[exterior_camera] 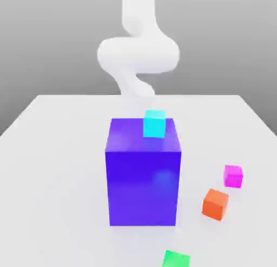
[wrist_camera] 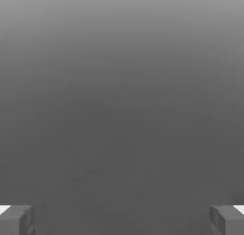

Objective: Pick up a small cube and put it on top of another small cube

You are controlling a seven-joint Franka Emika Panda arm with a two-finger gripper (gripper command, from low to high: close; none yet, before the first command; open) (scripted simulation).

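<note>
Sitting atop lg blue block (exterior_camera: 143,187), cyan cube (exterior_camera: 155,125) — claw (wrist_camera: 122,220) open, tips apart

Bright, washed-out white arm (exterior_camera: 139,54) outside; dim grey gradient in hand view.

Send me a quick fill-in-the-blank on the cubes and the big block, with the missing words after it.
The cyan cube rests on top of the large ____ block. Of the small cubes, the one nearest the bottom edge of the exterior view is ____. The magenta cube lies toward the exterior view's ____ from the large block. The pincer is ____, its two fingers wide apart.

Missing words: blue; green; right; open
</note>
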